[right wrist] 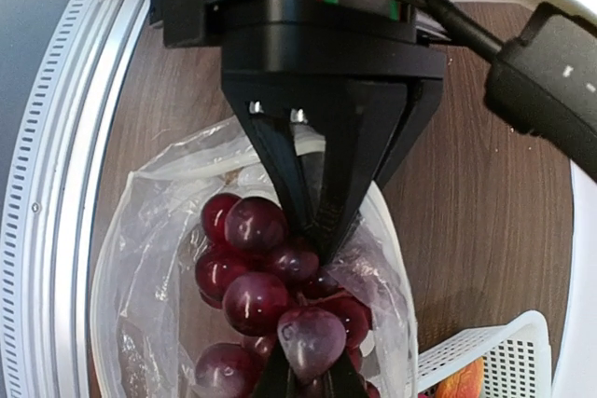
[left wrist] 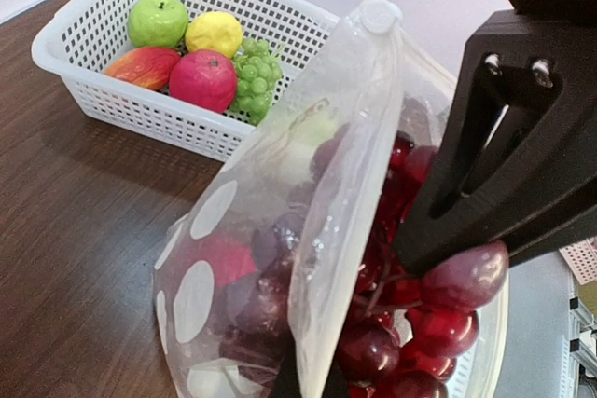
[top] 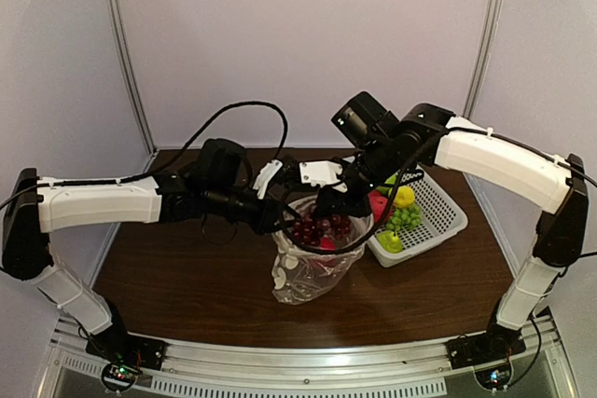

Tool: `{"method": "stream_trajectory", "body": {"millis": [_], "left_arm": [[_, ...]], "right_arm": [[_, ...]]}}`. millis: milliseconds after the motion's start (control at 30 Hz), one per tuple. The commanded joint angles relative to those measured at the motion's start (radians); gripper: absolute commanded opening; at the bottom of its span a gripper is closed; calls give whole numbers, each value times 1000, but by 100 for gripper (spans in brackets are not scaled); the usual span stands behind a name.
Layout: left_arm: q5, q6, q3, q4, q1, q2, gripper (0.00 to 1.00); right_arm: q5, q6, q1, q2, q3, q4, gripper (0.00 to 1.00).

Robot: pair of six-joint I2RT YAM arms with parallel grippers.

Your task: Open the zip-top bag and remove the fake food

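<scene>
Left gripper [right wrist: 322,235], jaws fully closed, pinches the rim of the one zip-top bag [left wrist: 238,221], which stands upright on the dark wood-grain table [left wrist: 75,230] near the one white basket [left wrist: 121,107]. Right gripper [left wrist: 418,251], nearly closed, grips the single bunch of dark red grapes [right wrist: 252,300] at the bag's open mouth. Pale walls [top: 298,34] enclose the table. Bag contents: the grapes and one red piece [left wrist: 219,263], blurred behind plastic. Basket contents: one green apple [left wrist: 158,20], one yellow lemon [left wrist: 214,33], one red apple [left wrist: 202,80], one orange-red piece [left wrist: 142,64], one green grape bunch [left wrist: 255,76], one yellow-green piece.

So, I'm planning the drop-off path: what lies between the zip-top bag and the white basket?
Only bare brown tabletop lies between the zip-top bag and the basket; the left wrist view shows that stretch only partly.
</scene>
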Motion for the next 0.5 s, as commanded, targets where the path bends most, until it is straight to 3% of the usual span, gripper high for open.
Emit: {"method": "stream_trajectory", "body": {"millis": [0, 467], "left_arm": [[-5, 2, -17, 15, 17, -18, 0], [-5, -3, -13, 16, 24, 12, 0]], "right_arm": [[36, -69, 8, -58, 35, -57, 0], [-171, -58, 7, -178, 50, -144, 0]]}}
